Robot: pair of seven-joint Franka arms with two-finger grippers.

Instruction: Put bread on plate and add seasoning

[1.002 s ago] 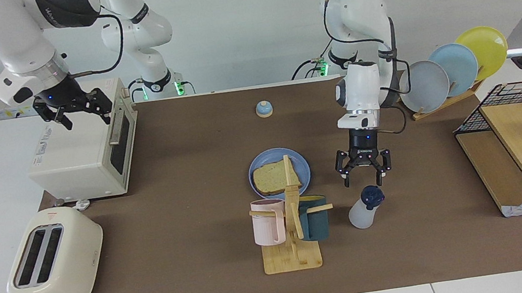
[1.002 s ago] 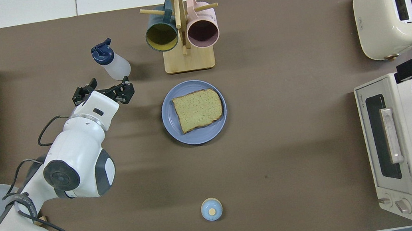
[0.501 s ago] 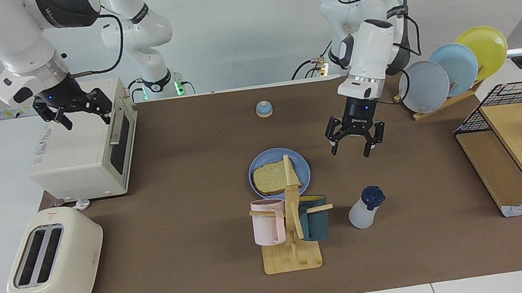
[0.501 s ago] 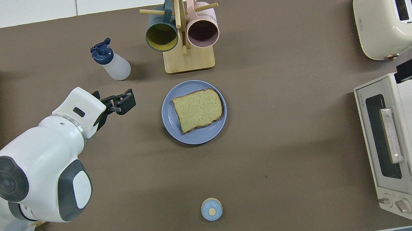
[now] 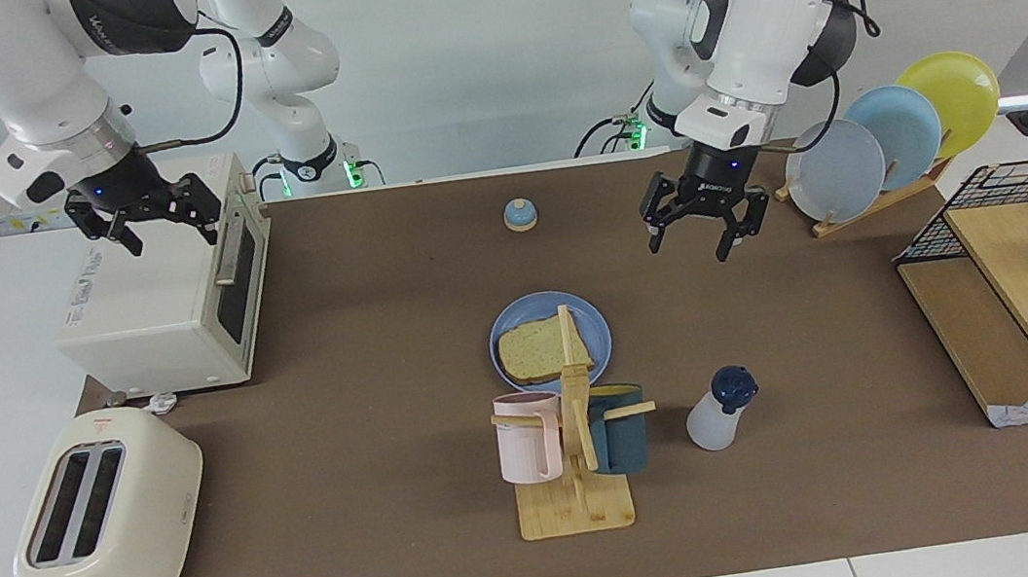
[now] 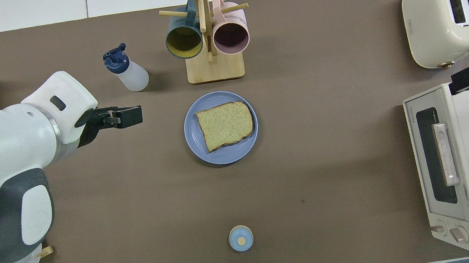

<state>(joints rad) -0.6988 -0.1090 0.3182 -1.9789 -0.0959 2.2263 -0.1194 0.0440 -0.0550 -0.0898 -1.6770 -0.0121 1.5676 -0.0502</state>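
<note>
You have a wooden mug tree holding a pink mug and a teal mug; a bell near the robots; a toaster oven and cream toaster at the right arm's end; a plate rack and wire shelf at the left arm's end

The tabletop carries the plate, with the seasoning and mug rack farther from the robots.
</note>
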